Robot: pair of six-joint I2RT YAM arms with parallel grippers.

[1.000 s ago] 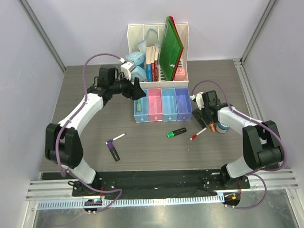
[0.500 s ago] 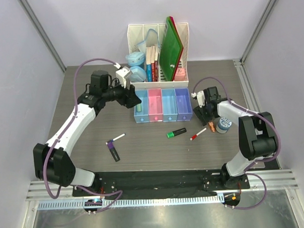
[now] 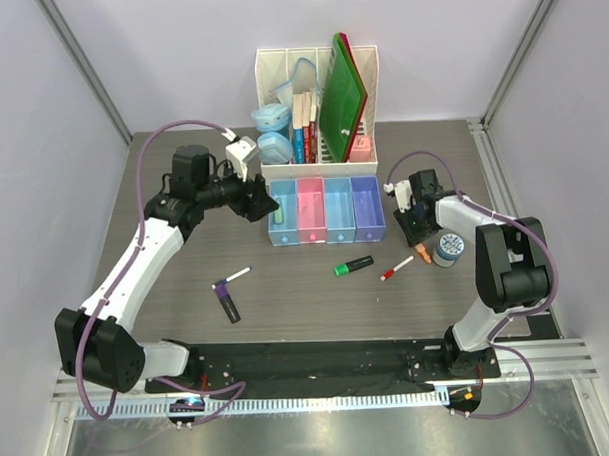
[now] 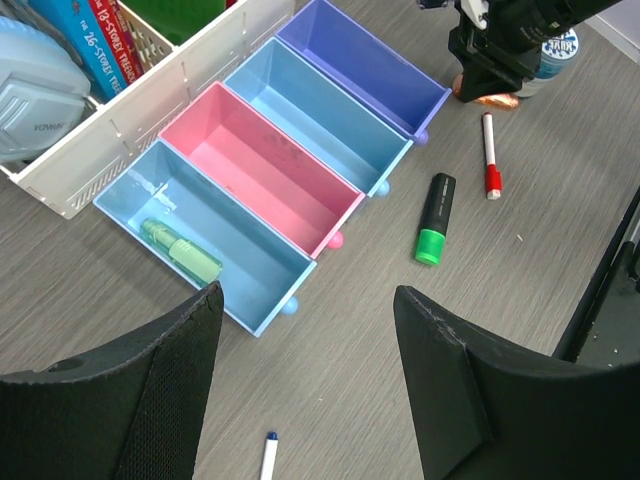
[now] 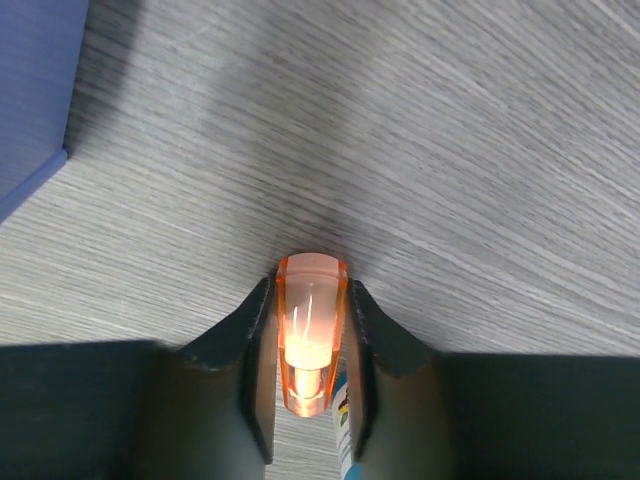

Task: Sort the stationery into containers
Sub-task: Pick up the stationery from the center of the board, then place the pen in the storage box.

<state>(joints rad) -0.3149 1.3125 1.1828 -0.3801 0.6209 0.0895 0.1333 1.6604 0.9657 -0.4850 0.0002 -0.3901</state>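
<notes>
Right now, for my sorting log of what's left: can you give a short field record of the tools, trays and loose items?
left tool: open, empty
right tool: shut on orange piece
left blue tray: mint highlighter inside
pink tray: empty
second blue tray: empty
purple tray: empty
loose on table: green-ended marker, red-capped pen, purple-ended marker, blue-capped pen, blue-lidded pot
</notes>
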